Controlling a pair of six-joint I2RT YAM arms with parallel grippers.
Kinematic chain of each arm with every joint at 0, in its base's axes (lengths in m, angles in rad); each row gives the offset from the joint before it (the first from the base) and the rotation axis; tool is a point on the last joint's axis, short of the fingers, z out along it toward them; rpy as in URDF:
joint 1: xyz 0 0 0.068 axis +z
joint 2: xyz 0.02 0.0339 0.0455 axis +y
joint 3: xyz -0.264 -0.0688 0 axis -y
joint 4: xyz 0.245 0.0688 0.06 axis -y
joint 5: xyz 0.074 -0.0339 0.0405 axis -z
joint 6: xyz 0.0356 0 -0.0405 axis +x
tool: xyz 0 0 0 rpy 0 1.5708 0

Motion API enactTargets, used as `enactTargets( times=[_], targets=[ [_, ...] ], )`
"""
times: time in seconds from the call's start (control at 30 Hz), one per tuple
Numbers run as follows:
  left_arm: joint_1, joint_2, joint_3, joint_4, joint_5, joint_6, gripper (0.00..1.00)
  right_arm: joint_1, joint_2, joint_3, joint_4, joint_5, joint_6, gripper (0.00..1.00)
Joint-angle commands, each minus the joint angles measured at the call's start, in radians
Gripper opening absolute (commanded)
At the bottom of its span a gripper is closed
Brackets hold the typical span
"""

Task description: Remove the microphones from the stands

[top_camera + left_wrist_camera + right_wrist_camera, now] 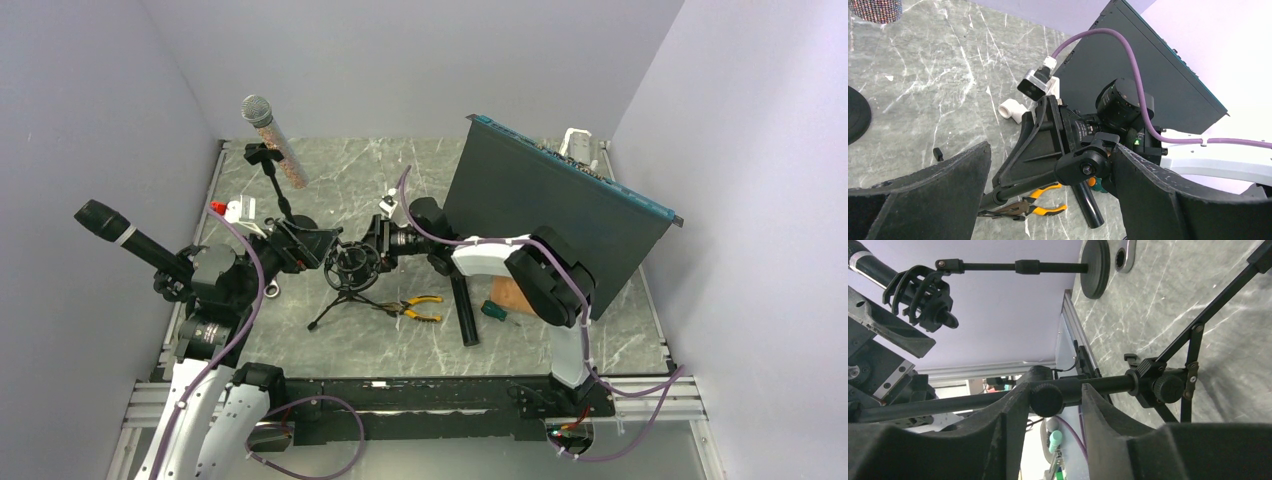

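Mic (118,234) looks stiff and smooth, so you should grab its middle. Right fingers (1005,432) pinch the stand (1108,385); left fingers (948,185) gape wide, empty.

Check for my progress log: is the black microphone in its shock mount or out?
In. The black microphone runs into the shock mount on the stand.

**Clearance around the tripod stand**

Tripod stand (350,275): both arms crowd it, left and right. Pliers (418,308) and black tube (465,312) lie just beside its legs. Tilted dark panel (548,215) walls off the right. Open marble at back centre.
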Motion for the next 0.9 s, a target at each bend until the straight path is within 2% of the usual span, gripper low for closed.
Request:
enactTargets(
  times=[0.0,0.2,0.4,0.7,0.8,0.87],
  targets=[
    [0.001,0.027,-0.065,-0.324,0.008,0.102,0.92,0.019,-0.055,-0.042,0.107,-0.045,0.032,0.4],
    [0.001,0.026,-0.066,-0.325,0.009,0.101,0.92,0.018,-0.04,-0.053,0.144,-0.058,0.036,0.27],
    [0.002,0.024,-0.065,-0.338,0.0,0.109,0.92,0.016,0.018,-0.033,0.275,-0.107,0.028,0.0],
    [0.001,0.017,-0.071,-0.336,0.001,0.101,0.92,0.011,0.123,-0.017,0.669,-0.197,-0.137,0.0],
    [0.001,0.014,-0.068,-0.338,-0.001,0.101,0.92,0.005,0.127,-0.064,0.84,-0.188,-0.286,0.0],
    [0.001,0.012,-0.066,-0.341,-0.003,0.099,0.92,0.004,0.134,-0.083,0.85,-0.192,-0.424,0.0]
  ],
)
